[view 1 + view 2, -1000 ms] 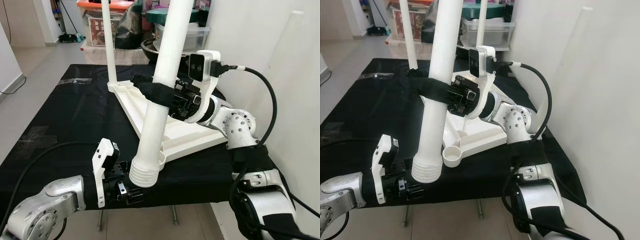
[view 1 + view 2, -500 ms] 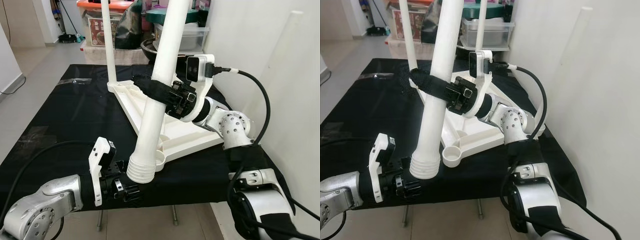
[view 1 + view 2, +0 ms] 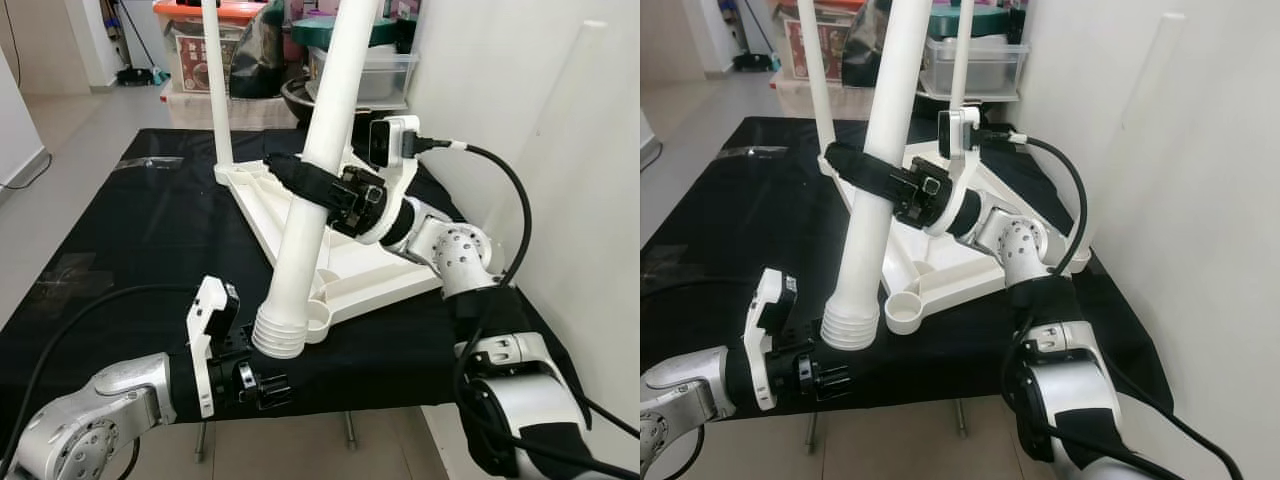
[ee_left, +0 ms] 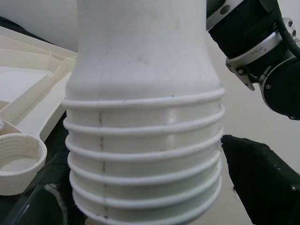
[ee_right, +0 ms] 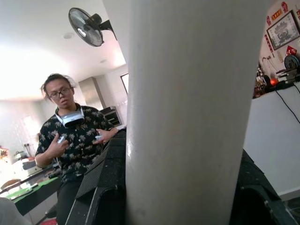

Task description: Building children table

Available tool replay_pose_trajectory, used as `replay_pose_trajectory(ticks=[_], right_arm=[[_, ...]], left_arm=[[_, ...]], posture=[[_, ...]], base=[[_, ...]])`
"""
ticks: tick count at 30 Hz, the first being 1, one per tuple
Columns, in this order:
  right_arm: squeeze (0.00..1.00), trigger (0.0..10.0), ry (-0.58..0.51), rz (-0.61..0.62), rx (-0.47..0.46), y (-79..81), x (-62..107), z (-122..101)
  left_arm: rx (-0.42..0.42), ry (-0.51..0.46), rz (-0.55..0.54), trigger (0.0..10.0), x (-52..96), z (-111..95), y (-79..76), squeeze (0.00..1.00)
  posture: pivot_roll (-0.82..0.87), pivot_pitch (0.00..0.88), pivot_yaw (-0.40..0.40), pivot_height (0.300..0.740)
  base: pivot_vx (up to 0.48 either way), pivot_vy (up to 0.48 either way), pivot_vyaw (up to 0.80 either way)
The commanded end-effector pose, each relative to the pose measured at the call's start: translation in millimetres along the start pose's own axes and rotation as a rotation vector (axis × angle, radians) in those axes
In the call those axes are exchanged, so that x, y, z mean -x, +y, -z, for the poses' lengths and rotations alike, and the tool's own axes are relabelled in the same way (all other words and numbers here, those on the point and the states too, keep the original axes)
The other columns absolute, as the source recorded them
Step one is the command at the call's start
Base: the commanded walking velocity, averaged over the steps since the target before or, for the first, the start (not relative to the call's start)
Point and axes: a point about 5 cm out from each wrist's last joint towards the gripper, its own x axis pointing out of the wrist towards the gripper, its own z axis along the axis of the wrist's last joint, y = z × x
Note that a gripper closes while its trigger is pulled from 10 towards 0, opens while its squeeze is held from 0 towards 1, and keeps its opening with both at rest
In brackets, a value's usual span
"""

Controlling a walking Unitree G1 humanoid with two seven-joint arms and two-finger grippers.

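The right gripper pinches a long white plastic table leg, its ribbed threaded end just beside the white tabletop's corner socket. The left gripper sits near beneath; its fingers are open.

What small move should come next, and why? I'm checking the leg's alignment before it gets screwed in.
Probably bring the white plastic table leg, clamped by the right gripper, into the left gripper's open fingers and close them on its end, to help line it up with the round threaded socket on the white tabletop's corner: its ribbed end hangs beside the socket, not over it.
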Motion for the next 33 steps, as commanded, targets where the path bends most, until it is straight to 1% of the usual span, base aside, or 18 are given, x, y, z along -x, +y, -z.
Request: replay_pose_trajectory(ticks=[1, 5, 7, 16, 17, 27, 30, 31, 32, 33], right_arm=[[0.00, 0.0, 0.024, 0.047, 0.045, -1.3, 5.3, -4], [0.00, 0.0, 0.046, 0.016, 0.041, 2.8, 6.3, -1], [0.00, 0.0, 0.078, -0.028, 0.034, 9.9, 4.9, 8], [0.00, 0.0, 0.108, -0.052, 0.022, 12.6, 2.6, 20], [0.00, 0.0, 0.110, -0.053, 0.022, 12.7, 2.3, 21], [0.00, 0.0, 0.101, -0.038, 0.043, 13.1, 0.6, 17], [0.00, 0.0, 0.091, -0.022, 0.053, 12.0, -0.1, 14], [0.00, 0.0, 0.088, 0.017, 0.064, 8.9, -0.9, 13], [0.00, 0.0, 0.088, 0.017, 0.064, 8.9, -0.9, 13], [0.00, 10.0, 0.093, 0.054, 0.079, 6.3, -1.6, 13]], left_arm=[[-0.035, -0.031, 0.105, 10.0, -6.0, -6, -16.1, 0.00], [-0.036, -0.024, 0.095, 10.0, -4.9, -4, -14.7, 0.00], [-0.041, -0.042, 0.061, 10.0, -4.8, -6, -9.0, 0.00], [-0.064, -0.063, 0.076, 10.0, -5.5, -10, -7.7, 0.00], [-0.063, -0.056, 0.076, 0.0, -5.1, -9, -7.6, 0.00], [-0.058, -0.025, 0.093, 0.0, -5.2, 0, -9.8, 0.00], [-0.062, -0.024, 0.082, 0.0, -6.1, 1, -8.8, 0.00], [-0.069, -0.023, 0.064, 0.0, -6.9, 0, -7.1, 0.00], [-0.069, -0.023, 0.064, 0.0, -6.9, 0, -7.1, 0.00], [-0.076, -0.018, 0.053, 7.1, -7.3, 0, -5.8, 0.00]], posture=[[0.07, 0.000, -0.066, 0.740], [0.07, 0.000, -0.065, 0.740], [0.07, 0.000, -0.062, 0.740], [0.07, 0.000, -0.057, 0.740], [0.07, 0.000, -0.057, 0.740], [0.06, 0.000, -0.059, 0.740], [0.06, 0.000, -0.057, 0.740], [0.06, 0.000, -0.056, 0.740], [0.06, 0.000, -0.056, 0.740], [0.06, 0.000, -0.056, 0.740]], base=[[0.000, 0.000, 0.00], [0.000, 0.000, 0.00], [0.000, 0.000, 0.00], [0.000, 0.000, 0.00], [0.000, 0.000, 0.00], [0.000, 0.000, 0.00], [0.000, 0.000, 0.00], [0.000, 0.000, 0.00], [0.000, 0.000, 0.00], [0.000, 0.000, 0.00]])
